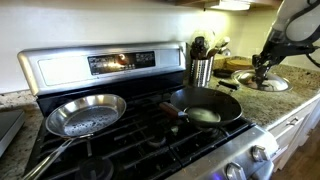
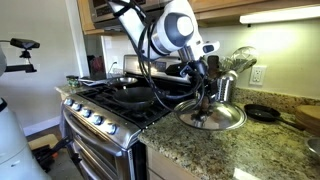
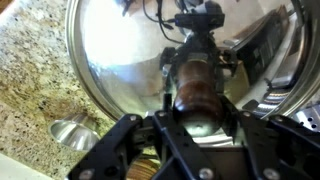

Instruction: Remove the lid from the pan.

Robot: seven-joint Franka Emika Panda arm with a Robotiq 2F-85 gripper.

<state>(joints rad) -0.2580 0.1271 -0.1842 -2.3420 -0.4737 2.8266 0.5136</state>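
Shiny domed lid (image 2: 226,120) above counter (image 2: 262,152), gripper (image 2: 205,101) round knob (image 3: 199,86), grip unclear, blk pan (image 1: 206,106) open.

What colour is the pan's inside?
Black; the pan shows best in an exterior view.

We see an arm (image 2: 176,28) built of rounded white shells, with dark grey bands where they meet. Above the gripper (image 2: 206,96), black cables (image 2: 138,45) hang in loose loops beside those shells. The gripper itself is black and angular. In the wrist view its fingers (image 3: 118,146) are flat, matte black linked bars.
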